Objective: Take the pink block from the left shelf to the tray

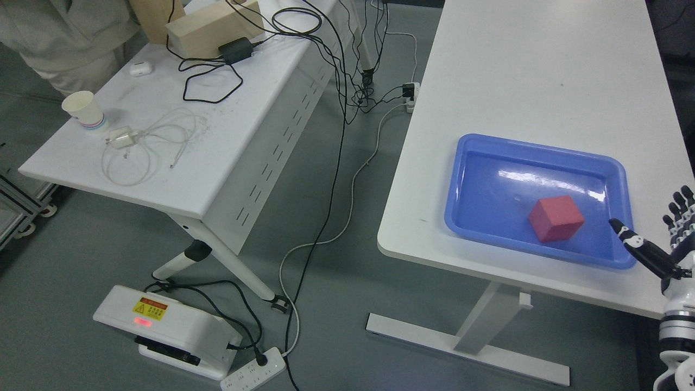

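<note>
The pink block (556, 218) lies inside the blue tray (469, 157) on the white table at the right, toward the tray's near right part. My right hand (659, 239) rises from the lower right corner, just right of the tray's near right corner. Its fingers are spread and hold nothing, with the thumb (630, 239) pointing toward the tray rim. The hand is apart from the block. My left arm does not show.
A second white table (179, 179) at the left holds a paper cup (84, 110), white cables, a black adapter and a wooden box (212, 27). A person stands at the top left. Cables and a power strip (255, 374) lie on the floor between the tables, and a white device lies on the floor in front of the left table.
</note>
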